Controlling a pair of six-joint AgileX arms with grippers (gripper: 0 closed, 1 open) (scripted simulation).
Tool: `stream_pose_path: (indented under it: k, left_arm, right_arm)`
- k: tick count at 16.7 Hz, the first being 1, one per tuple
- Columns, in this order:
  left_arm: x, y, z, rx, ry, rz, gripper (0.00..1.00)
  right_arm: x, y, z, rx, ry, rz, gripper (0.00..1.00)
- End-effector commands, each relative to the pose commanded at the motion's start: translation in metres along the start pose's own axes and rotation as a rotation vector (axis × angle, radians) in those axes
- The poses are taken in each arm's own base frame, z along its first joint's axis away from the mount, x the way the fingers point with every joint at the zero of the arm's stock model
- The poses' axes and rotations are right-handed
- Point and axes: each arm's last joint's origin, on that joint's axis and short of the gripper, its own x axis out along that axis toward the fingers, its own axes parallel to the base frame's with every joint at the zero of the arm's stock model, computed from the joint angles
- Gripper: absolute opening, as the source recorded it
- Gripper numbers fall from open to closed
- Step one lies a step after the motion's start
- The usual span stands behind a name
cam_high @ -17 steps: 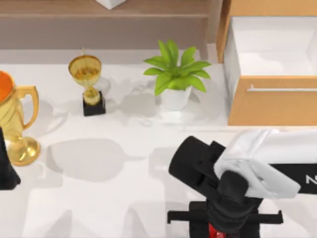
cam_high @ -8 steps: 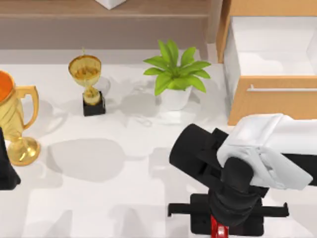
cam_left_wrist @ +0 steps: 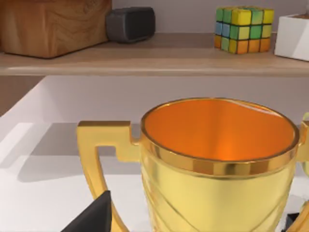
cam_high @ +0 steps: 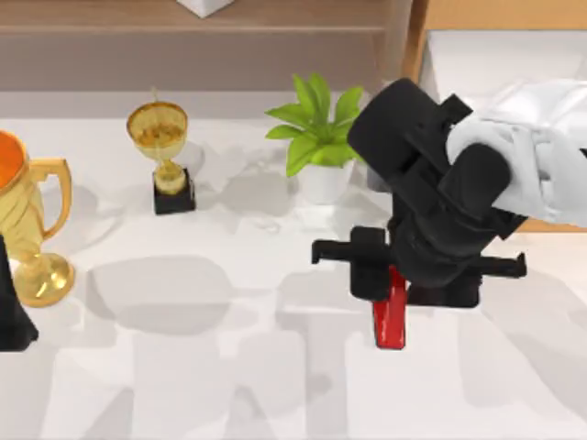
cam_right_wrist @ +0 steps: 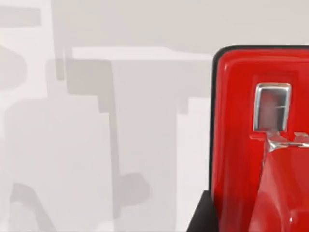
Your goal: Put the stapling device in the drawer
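Note:
The stapling device (cam_high: 389, 323), a small glossy red bar, hangs above the white table right of centre, with my right gripper (cam_high: 391, 280) shut on its upper end. The right wrist view shows the stapling device (cam_right_wrist: 256, 145) close up, with one black finger (cam_right_wrist: 202, 217) beside it and its shadow on the table below. The drawer (cam_high: 417, 55), light-brown wood with a white inside, stands open at the far right, and my right arm covers much of it. My left gripper (cam_high: 9, 316) stays parked at the table's left edge, its fingers apart.
A potted plant (cam_high: 326, 137) stands just left of the drawer, close to my right arm. A small gold trophy (cam_high: 163, 147) and a large gold trophy (cam_high: 27, 229) stand at the left. A back shelf (cam_left_wrist: 145, 53) holds a colour cube (cam_left_wrist: 244, 29) and a wooden block (cam_left_wrist: 48, 24).
My right arm has risen from the table's near edge and moved toward the far right, carrying the red stapling device with it. The left arm has not moved.

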Motion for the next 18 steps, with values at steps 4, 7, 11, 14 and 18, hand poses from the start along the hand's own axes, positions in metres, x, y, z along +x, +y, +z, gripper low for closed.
stream_pose_path:
  k: [4, 7, 11, 14, 18]
  left_arm:
    - [0.000, 0.000, 0.000, 0.000, 0.000, 0.000, 1.00]
    - [0.000, 0.000, 0.000, 0.000, 0.000, 0.000, 1.00]
    - [0.000, 0.000, 0.000, 0.000, 0.000, 0.000, 1.00]
    - [0.000, 0.000, 0.000, 0.000, 0.000, 0.000, 1.00]
    - [0.000, 0.000, 0.000, 0.000, 0.000, 0.000, 1.00]
  right_arm:
    - [-0.060, -0.029, 0.091, -0.028, -0.241, 0.086, 0.00]
    - [-0.077, -0.069, 0.148, -0.039, -0.338, 0.043, 0.00]
    - [-0.040, -0.124, 0.198, -0.020, -0.253, -0.058, 0.00]
    - [0.008, -0.151, 0.211, -0.008, -0.094, -0.101, 0.00]
    - [0.050, -0.163, 0.211, -0.024, 0.076, -0.111, 0.00]
